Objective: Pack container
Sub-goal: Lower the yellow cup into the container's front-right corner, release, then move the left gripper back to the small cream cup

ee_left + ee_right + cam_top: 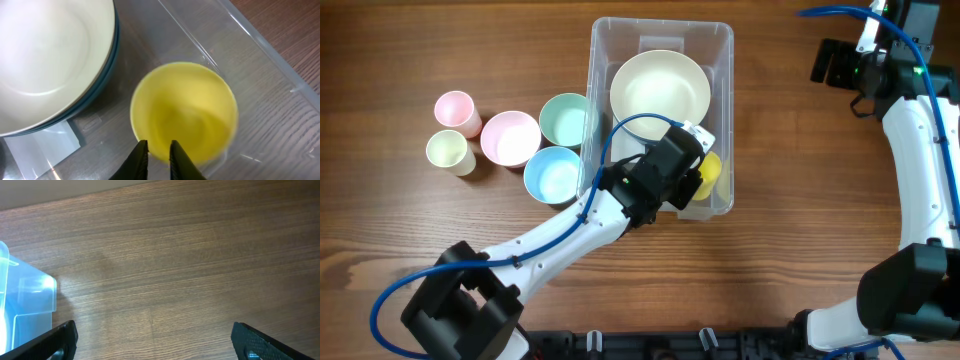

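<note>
The left gripper (158, 161) is just letting go of the yellow cup's rim, lower centre; see that it sits flat on the container (662, 22) floor beside the bowls (45, 55) before moving away

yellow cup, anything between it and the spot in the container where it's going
Nothing visible does. The cup is already inside the container, just being let go by the left gripper. The stacked bowls sit beside it, not under it, and the corner around it looks bare.

Bright, even light; glare on container (240, 60) wall; yellow cup (184, 112) blurred.
</note>
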